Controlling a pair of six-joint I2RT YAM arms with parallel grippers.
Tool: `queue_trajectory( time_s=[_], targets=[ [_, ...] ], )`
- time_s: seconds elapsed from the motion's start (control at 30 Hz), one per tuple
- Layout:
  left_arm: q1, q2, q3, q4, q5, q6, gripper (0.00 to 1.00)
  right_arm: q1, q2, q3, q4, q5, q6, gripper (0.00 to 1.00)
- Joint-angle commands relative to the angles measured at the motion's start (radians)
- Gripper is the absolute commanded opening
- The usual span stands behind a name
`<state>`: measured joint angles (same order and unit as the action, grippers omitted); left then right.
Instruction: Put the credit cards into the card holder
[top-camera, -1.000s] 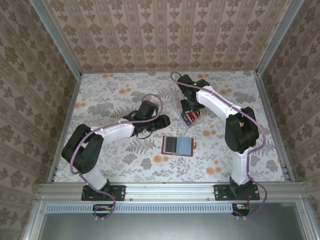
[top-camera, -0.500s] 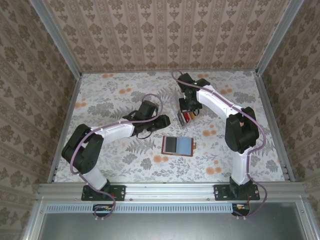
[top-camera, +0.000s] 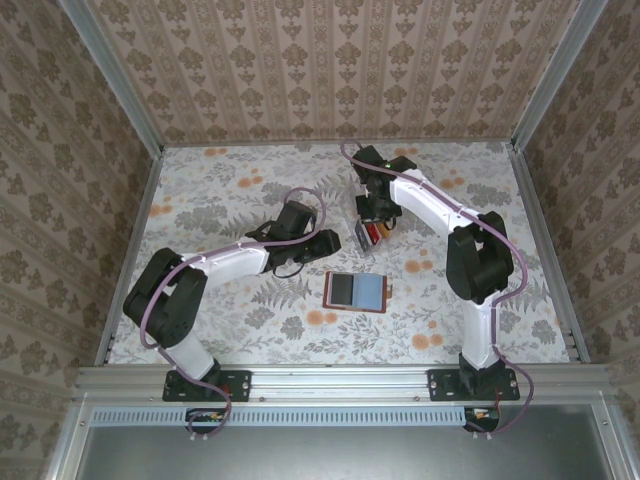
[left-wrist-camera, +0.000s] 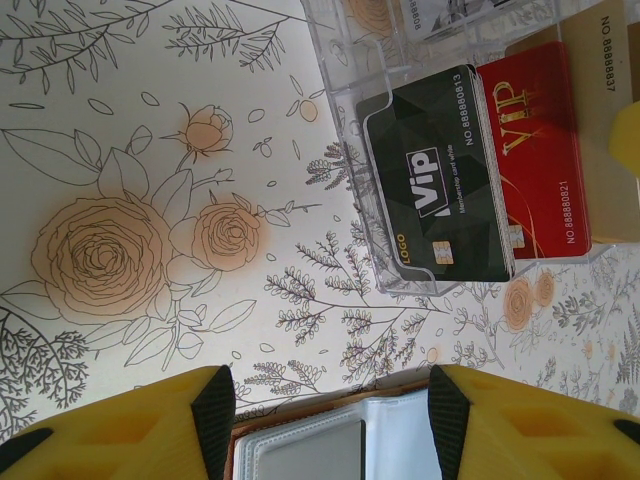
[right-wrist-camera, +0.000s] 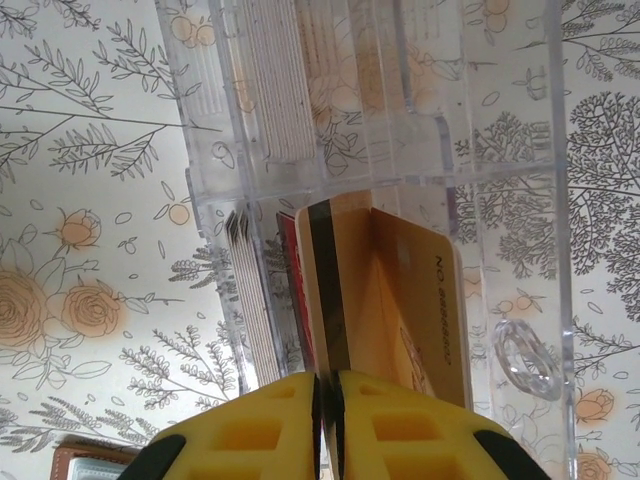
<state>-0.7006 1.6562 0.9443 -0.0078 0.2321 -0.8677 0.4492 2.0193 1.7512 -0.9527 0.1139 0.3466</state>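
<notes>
The card holder (top-camera: 355, 291) lies open on the flowered table, brown-edged with pale inner pockets. In the left wrist view its top edge (left-wrist-camera: 330, 450) sits between the fingers of my open left gripper (left-wrist-camera: 330, 400), which hovers just left of it (top-camera: 335, 243). A clear plastic stand (top-camera: 362, 232) holds the credit cards: a black VIP card (left-wrist-camera: 440, 180), a red VIP card (left-wrist-camera: 535, 150) and a gold card (right-wrist-camera: 410, 300). My right gripper (right-wrist-camera: 328, 385) reaches down into the stand (top-camera: 372, 222), with its fingers pinched on the edge of a gold card that has a black stripe (right-wrist-camera: 330, 290).
The stand's clear dividers (right-wrist-camera: 500, 200) rise close around the pinched card, and a stack of thin pale cards (right-wrist-camera: 250, 300) fills the slot to its left. Patterned walls and metal rails (top-camera: 140, 220) enclose the table. Open tabletop lies to the far left and near right.
The right gripper has shifted slightly left at the stand, and the stand with its cards now looks narrower and more tilted from above. The left arm has stayed still.
</notes>
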Motion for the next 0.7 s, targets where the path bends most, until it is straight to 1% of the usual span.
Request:
queue_trajectory(
  time_s=[0.0, 0.1, 0.53, 0.67],
  targets=[
    [-0.006, 0.014, 0.018, -0.005, 0.003, -0.014, 0.56, -0.006, 0.030, 0.023, -0.040, 0.061, -0.005, 0.16],
    [-0.007, 0.014, 0.019, -0.004, 0.003, -0.014, 0.56, -0.006, 0.024, 0.027, -0.041, 0.072, -0.008, 0.13],
    [-0.006, 0.014, 0.017, -0.004, 0.003, -0.014, 0.56, -0.007, 0.035, 0.031, -0.045, 0.076, -0.014, 0.13],
    [-0.005, 0.014, 0.019, -0.004, 0.004, -0.014, 0.56, -0.007, 0.023, 0.028, -0.041, 0.077, -0.014, 0.10]
  ],
)
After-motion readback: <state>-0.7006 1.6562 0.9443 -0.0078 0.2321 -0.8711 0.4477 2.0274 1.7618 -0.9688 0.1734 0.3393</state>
